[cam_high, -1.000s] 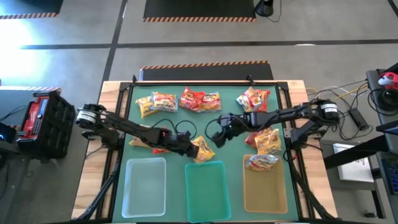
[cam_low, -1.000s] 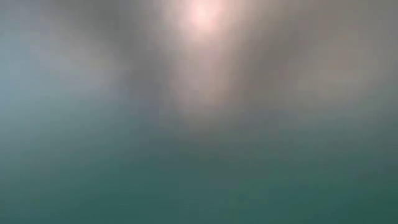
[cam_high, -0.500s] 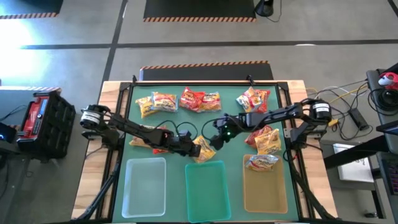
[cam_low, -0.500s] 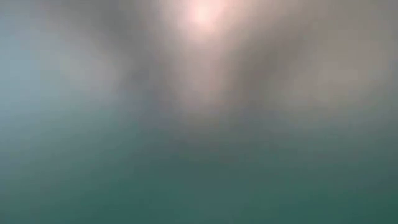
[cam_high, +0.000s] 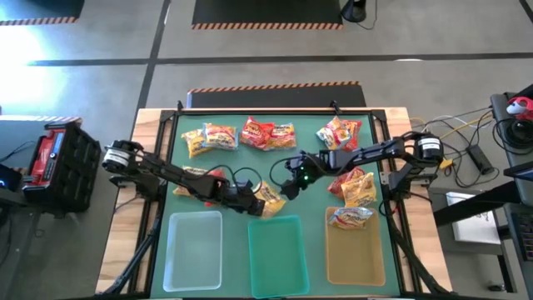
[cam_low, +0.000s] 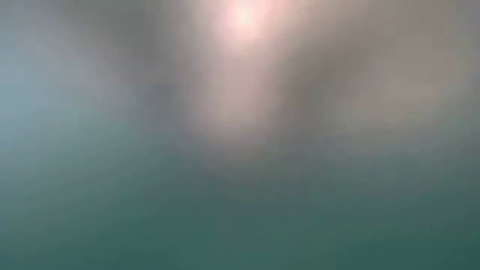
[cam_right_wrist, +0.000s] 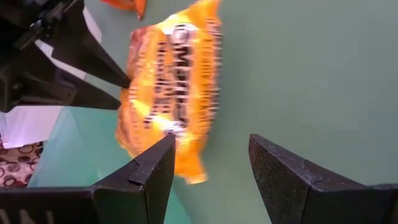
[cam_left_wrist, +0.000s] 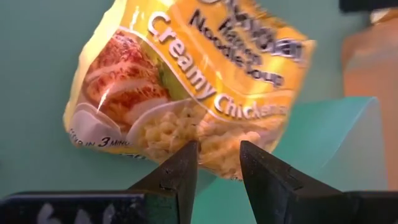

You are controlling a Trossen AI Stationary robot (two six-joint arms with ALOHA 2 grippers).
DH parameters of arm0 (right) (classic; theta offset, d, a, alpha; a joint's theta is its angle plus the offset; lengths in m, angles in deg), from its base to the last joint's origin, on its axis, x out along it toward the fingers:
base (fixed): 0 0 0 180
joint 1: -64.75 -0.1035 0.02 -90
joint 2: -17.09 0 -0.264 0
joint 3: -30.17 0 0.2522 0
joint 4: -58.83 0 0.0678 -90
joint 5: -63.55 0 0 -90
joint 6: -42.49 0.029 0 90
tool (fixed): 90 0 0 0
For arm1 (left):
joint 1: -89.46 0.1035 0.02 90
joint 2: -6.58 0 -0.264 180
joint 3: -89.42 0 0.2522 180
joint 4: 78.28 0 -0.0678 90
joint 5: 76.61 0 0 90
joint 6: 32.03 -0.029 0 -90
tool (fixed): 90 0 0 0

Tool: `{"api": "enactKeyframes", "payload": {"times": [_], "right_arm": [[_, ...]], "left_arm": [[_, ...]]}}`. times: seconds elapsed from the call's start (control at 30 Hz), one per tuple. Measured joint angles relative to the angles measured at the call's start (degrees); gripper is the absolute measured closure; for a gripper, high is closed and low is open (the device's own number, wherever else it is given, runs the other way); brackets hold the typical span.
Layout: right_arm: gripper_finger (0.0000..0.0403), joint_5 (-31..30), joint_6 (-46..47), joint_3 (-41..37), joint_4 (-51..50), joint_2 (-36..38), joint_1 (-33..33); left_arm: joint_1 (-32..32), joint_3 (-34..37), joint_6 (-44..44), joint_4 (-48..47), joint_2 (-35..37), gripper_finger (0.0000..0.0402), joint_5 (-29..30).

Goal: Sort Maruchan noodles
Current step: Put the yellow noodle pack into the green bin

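Left wrist view: left tool (cam_left_wrist: pixel 217 163) apparently about to pinch yellow packet (cam_left_wrist: pixel 186 87); right wrist view: right tool (cam_right_wrist: pixel 210 163) open, empty.

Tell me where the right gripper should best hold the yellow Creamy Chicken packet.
Its free edge, coming from the side opposite the left gripper, which is about to pinch the other edge. The thin packet is tilted, so the right gripper, jaws open, likely fits over it.

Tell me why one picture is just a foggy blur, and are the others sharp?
Low view: wholly out of focus, only teal and pinkish haze. Left wrist view: crisp, "Creamy Chicken" legible on the yellow packet. Right wrist view: the packet smeared. High view: evenly lit, fairly clear.
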Motion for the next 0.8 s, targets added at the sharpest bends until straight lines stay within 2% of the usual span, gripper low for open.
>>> {"api": "enactKeyframes", "payload": {"times": [0.27,0.43,0.6,0.8], "right_arm": [[0.0211,1.2,0.7,0.0,3.1,0.0,1.0],[0.0211,4.8,1.7,0.0,5.5,0.0,1.7],[0.0211,5.9,1.1,0.0,6.8,0.0,1.7],[0.0211,-4.8,0.6,0.0,7.0,0.0,1.8]], "left_arm": [[0.0,0.3,0.6,-2.2,-2.4,0.0300,0.1],[0.6,0.5,0.8,-2.6,-2.5,0.0308,4.0],[2.0,0.5,0.7,-2.2,-3.6,0.0314,4.7],[3.0,0.4,0.8,-1.4,-5.7,0.0318,4.8]]}}
